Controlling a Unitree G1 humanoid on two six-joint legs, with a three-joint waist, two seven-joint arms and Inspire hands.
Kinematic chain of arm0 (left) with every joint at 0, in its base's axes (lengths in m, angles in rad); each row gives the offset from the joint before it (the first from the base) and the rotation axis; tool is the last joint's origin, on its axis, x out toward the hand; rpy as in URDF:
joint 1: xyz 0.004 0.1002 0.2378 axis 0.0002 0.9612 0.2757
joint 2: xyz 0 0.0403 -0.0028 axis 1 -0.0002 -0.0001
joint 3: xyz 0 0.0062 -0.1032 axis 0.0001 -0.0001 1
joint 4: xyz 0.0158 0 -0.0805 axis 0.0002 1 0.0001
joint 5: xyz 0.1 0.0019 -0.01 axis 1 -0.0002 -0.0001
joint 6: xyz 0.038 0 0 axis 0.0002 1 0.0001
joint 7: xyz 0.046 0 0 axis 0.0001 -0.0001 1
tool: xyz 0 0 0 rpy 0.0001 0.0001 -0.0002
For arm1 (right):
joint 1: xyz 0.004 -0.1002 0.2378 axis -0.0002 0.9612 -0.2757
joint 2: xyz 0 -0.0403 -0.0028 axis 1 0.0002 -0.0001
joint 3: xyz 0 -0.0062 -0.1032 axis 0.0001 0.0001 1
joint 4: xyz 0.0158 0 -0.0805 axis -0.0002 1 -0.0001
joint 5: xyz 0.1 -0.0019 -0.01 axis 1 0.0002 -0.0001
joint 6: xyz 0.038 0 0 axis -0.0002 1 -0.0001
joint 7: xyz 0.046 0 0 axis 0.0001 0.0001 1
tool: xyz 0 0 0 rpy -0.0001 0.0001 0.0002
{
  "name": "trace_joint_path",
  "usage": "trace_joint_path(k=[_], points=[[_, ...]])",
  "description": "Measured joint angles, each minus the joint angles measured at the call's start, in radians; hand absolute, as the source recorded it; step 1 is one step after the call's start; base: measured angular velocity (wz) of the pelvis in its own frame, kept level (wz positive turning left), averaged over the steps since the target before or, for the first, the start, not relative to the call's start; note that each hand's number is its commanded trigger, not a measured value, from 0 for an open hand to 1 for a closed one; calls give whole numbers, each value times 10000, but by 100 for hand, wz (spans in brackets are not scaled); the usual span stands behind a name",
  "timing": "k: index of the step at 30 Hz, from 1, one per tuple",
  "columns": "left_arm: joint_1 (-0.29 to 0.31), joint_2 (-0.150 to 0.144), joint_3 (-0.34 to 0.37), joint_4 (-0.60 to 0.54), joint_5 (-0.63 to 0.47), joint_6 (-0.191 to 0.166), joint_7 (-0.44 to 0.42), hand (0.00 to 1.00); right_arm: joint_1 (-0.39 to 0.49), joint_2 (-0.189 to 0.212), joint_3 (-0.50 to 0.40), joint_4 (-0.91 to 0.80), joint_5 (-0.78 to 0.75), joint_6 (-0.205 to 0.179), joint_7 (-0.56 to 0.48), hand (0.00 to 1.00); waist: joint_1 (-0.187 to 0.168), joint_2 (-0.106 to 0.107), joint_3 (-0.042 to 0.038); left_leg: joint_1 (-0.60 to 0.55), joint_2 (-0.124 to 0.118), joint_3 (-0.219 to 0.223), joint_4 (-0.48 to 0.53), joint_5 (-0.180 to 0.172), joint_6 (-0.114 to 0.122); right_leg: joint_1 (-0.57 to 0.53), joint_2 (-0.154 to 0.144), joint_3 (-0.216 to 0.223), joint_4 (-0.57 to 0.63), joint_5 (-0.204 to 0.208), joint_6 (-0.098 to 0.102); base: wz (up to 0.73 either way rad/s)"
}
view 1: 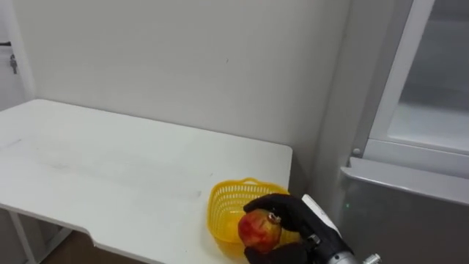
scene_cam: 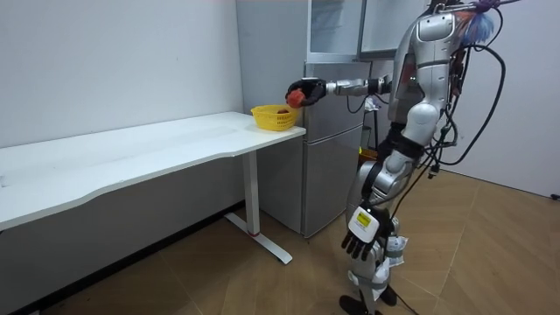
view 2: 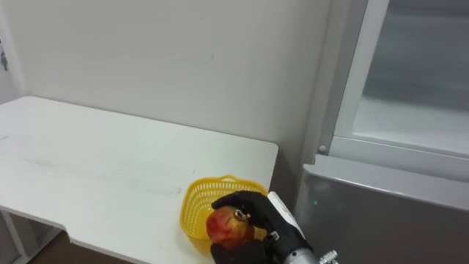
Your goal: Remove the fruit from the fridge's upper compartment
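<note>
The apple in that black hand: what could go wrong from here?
The right hand grips the apple over the yellow basket, near its rim; released there, it might bounce out to the floor. The basket sits at the corner of the table, so a bump could push it off.

white table (view 1: pixel 110 172): set against wall | wall (view 1: pixel 183 59): plain, pale | floor (scene_cam: pixel 175 284): brown wood planks

The apple (view 1: pixel 259 229) is red blotched with yellow; the right hand (view 1: pixel 289 209) around it black; the basket (view 1: pixel 227 192) yellow mesh; the table (view 1: pixel 110 169) white.
</note>
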Motion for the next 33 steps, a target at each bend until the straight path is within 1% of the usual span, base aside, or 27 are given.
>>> trace_joint_path(k=[4,7,10,13,14,16,19,21,23,24,28,30,31,32,33], points=[[92,-2,63,-260,2,4,-62,0,-152,47,-271,19,4,0,-218,100,31,15,12,-15,-37,-143,13,0,0,1,-5,-48,-2,-25,34,12],[138,-7,213,-349,8,6,-102,0,-180,206,-446,4,11,-4,-327,100,35,20,12,-69,-52,-196,28,-1,2,12,-7,-69,-12,-27,39,2],[111,-13,347,-349,11,6,-171,0,-195,269,-611,-49,38,-5,-337,100,24,44,-2,-117,-79,-270,60,-1,3,5,-22,-132,-18,-28,42,6],[121,-10,404,-329,9,16,-190,0,-370,268,-676,-76,46,-6,-346,100,13,125,-35,-92,-85,-267,53,-1,4,-4,-31,-136,-15,-22,51,0],[126,-12,404,-328,9,30,-203,0,-444,267,-690,-80,56,-6,-354,100,1,142,-73,-85,-87,-266,49,0,5,-9,-34,-139,-11,-18,56,0],[119,-23,476,-327,9,33,-208,0,-473,260,-744,-246,96,-6,-381,100,9,159,-92,-73,-90,-269,33,8,17,-9,-39,-155,0,-17,56,0],[89,-44,720,-81,14,38,-203,0,-474,239,-765,-622,27,-22,-433,100,2,200,-80,-28,-93,-286,-8,16,31,36,-39,-154,-7,-18,55,0],[84,-66,858,-9,17,130,-206,0,-474,209,-769,-678,16,-22,-436,100,-10,202,-77,0,-97,-294,-11,16,31,99,-39,-154,-33,-20,57,0],[87,-65,857,-7,10,185,-206,0,-474,187,-767,-672,-17,-17,-451,100,-2,194,-67,57,-104,-316,-15,16,31,160,-39,-154,-41,-20,59,0],[89,-60,855,-13,6,204,-200,0,-474,174,-752,-645,-20,-13,-497,100,-5,186,-49,80,-105,-316,-16,16,31,188,-40,-155,-54,-21,60,0],[42,-58,853,-118,11,364,-209,0,-474,174,-714,-217,-319,35,-538,100,8,71,-49,71,-117,-391,3,16,31,200,-39,-178,-36,-38,72,6],[29,-58,849,-117,9,411,-210,0,-476,175,-658,137,-247,39,-537,100,33,-37,-10,64,-121,-413,26,16,31,215,-40,-198,-28,-44,78,4],[29,-58,840,-117,9,425,-209,0,-477,180,-646,264,-174,39,-531,87,37,-67,-5,62,-122,-415,33,16,31,223,-40,-201,-30,-44,78,4],[36,-60,804,-118,9,444,-209,0,-478,200,-632,529,3,59,-522,4,60,-103,-8,55,-126,-415,51,15,32,231,-41,-202,-29,-45,83,4],[47,-61,762,-121,9,479,-209,0,-481,213,-630,732,114,96,-521,0,91,-115,-14,48,-132,-417,60,14,34,231,-47,-202,-27,-42,90,4]])
